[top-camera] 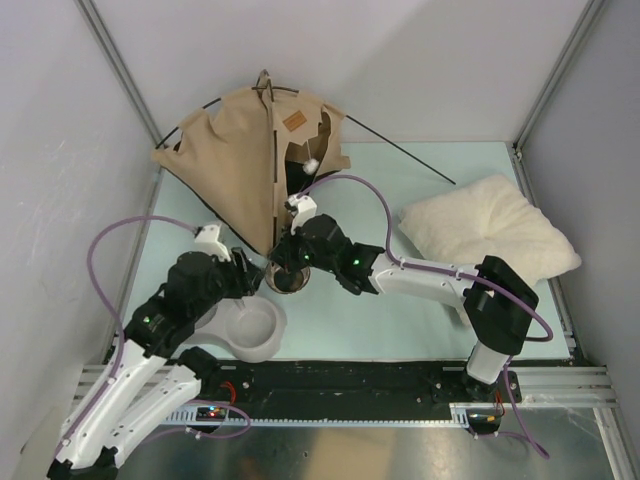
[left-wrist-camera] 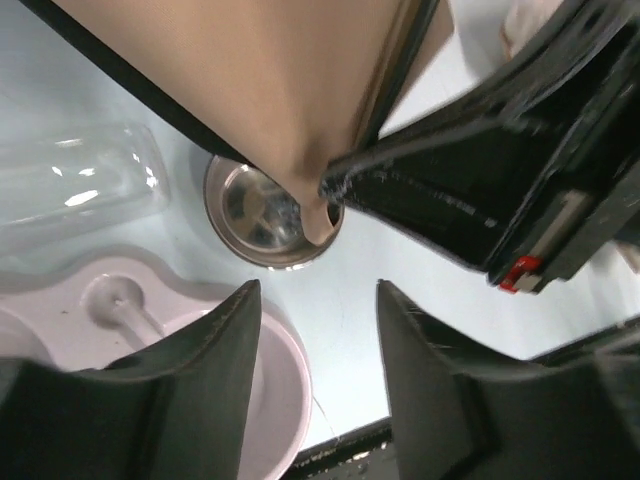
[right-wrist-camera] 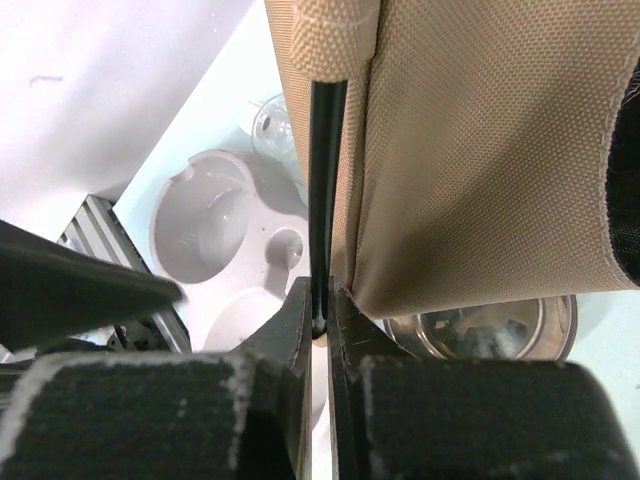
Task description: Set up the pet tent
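Tent (top-camera: 225, 165) tan, black inside; poles (top-camera: 400, 151) black; pompom (top-camera: 312, 163) white; pillow (top-camera: 490, 235) cream; bowl (top-camera: 262, 335) pale grey.

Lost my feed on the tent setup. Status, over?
Right pincer shut on tent pole. Left pincer open, empty. Pet tent partly raised, near corner hanging over steel bowl.
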